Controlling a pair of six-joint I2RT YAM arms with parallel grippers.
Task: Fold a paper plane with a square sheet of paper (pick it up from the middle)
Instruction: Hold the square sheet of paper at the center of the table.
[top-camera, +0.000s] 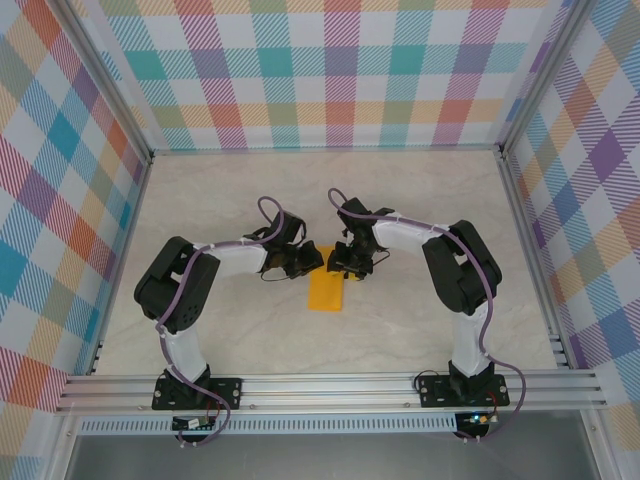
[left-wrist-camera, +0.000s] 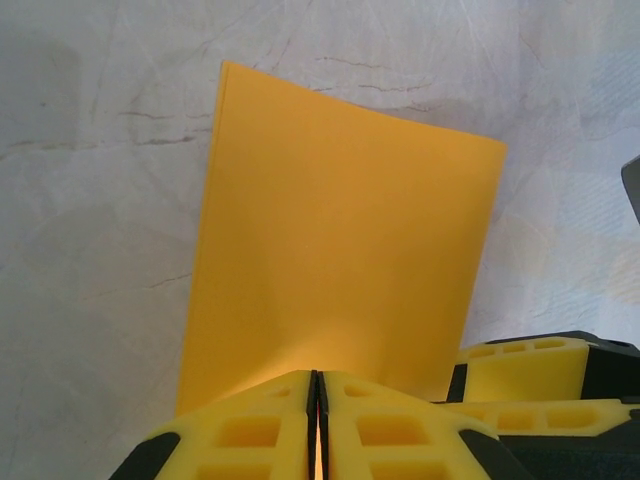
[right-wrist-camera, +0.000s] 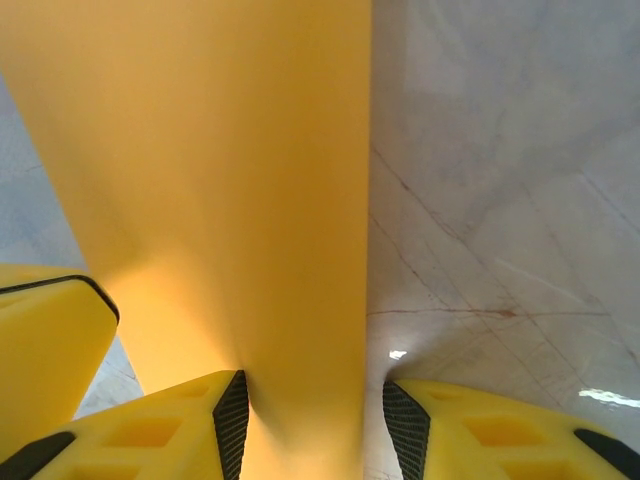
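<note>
Left claw (left-wrist-camera: 314, 420) is pressed shut over the middle of the square sheet of paper (left-wrist-camera: 340, 250), which looks folded into a two-layer rectangle at mid-table between the two arms. The right claw (right-wrist-camera: 315, 432) stands half spread with the paper running between its fingers (right-wrist-camera: 190, 430), not clamping it as far as I can see. To crease this well I'd use the left pinch as the anchor, check that the layered edges match, and then press the fold slowly against the table (left-wrist-camera: 90, 220) so nothing skews or tears.

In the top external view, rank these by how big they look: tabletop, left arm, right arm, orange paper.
Largest to smallest:
1. tabletop
2. left arm and right arm: they look alike, so not ranked
3. orange paper
</note>
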